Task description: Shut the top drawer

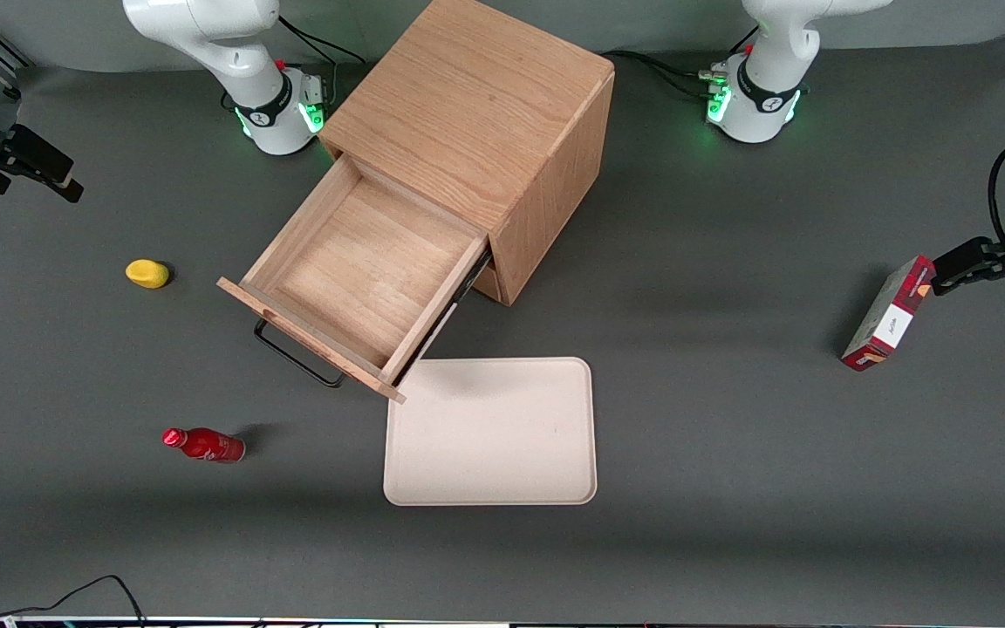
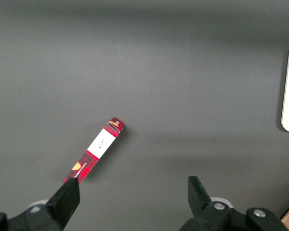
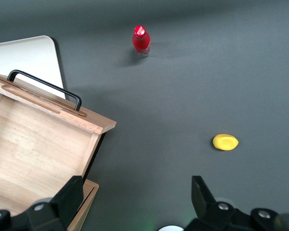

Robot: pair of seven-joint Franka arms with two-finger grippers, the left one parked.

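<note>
In the front view you see the top drawer [image 1: 363, 279] pulled well out of the wooden cabinet [image 1: 476, 131], its inside bare and its black wire handle [image 1: 297, 356] on the front panel that faces the camera. One corner of that panel reaches just over the edge of the beige tray [image 1: 492, 432], which lies nearer the camera than the cabinet. Toward the working arm's end of the table you have a yellow object [image 1: 147, 273] and, nearer the camera, a red bottle [image 1: 204, 445] standing upright; the gripper [image 1: 18, 157] hangs at that same end, well apart from the drawer. In the right wrist view your gripper [image 3: 137, 198] is released, its fingers [image 3: 70, 195] spread wide and holding nothing, above the table beside the drawer's side wall.
</note>
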